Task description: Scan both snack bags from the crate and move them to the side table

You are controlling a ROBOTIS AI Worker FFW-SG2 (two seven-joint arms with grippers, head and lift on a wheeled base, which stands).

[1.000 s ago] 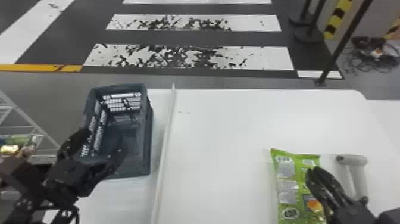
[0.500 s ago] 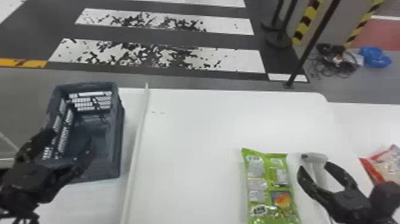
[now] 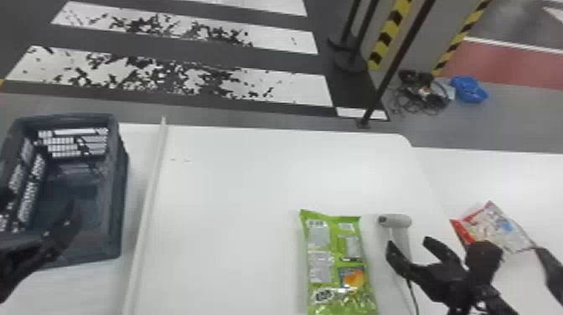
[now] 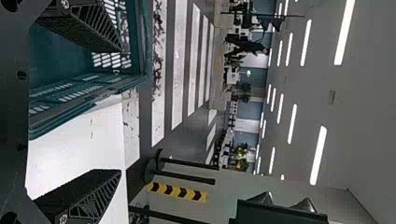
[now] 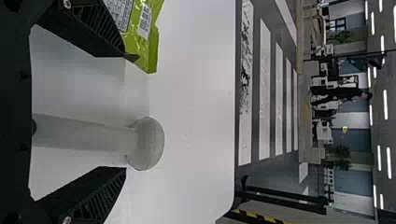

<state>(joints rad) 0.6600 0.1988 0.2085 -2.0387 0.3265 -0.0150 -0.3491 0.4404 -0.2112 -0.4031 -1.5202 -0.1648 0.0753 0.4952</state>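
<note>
Head view: green snack bag point(image 3: 340, 251), long axis roughly near-to-far.

Left pincer point(image 3: 40, 201) with fingers point(image 4: 86, 193) spread, teal crate point(image 4: 142, 58) at left, white surface point(image 4: 79, 140) to its right, striped crossing point(image 4: 179, 70) beyond, posts point(image 4: 191, 176) far right

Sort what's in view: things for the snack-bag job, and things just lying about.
For the job:
green snack bag
red-and-white snack bag
scanner
crate
side table

Lying about:
blue bundle on the floor
tangled cables beside it
</note>
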